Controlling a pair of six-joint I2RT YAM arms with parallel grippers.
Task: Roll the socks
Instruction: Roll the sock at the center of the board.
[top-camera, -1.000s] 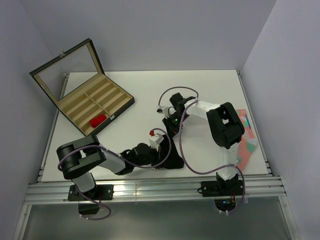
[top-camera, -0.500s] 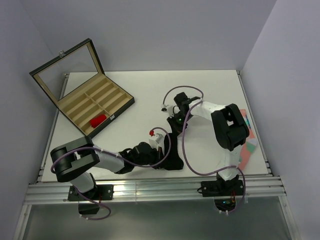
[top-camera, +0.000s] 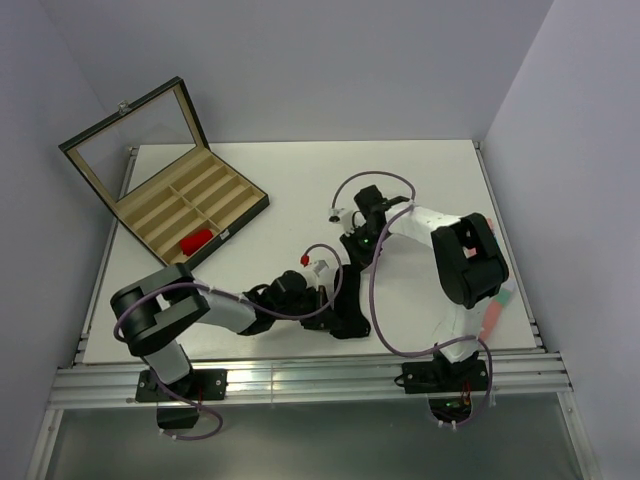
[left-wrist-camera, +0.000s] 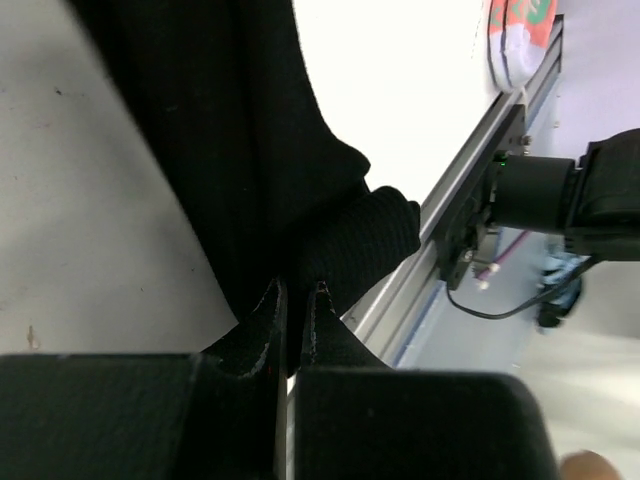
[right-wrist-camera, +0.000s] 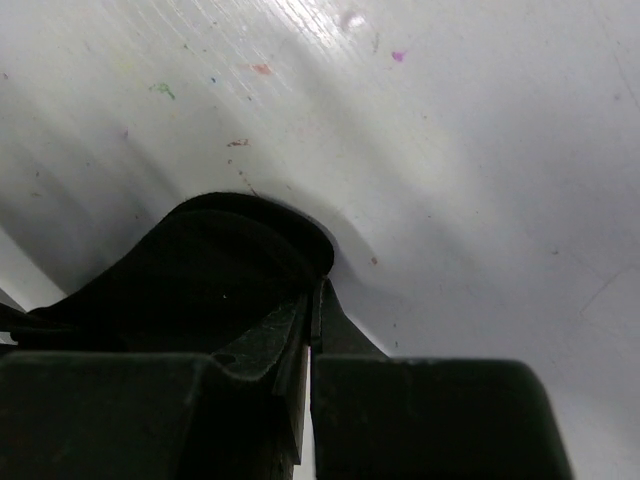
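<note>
Near the table's (top-camera: 280, 180) six-o'clock edge, the left gripper (left-wrist-camera: 294, 300) is pinching the black sock (left-wrist-camera: 240, 140) at its seven-o'clock side. The right gripper (right-wrist-camera: 312, 305) is clamping the sock's twelve-o'clock end, fingers pressed together on fabric. A pink sock (left-wrist-camera: 520, 35) is lying at four o'clock.

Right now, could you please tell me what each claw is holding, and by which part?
Both claws are shut on the black sock: the left claw pinches a bunched fold, the right claw its rounded far edge.
</note>
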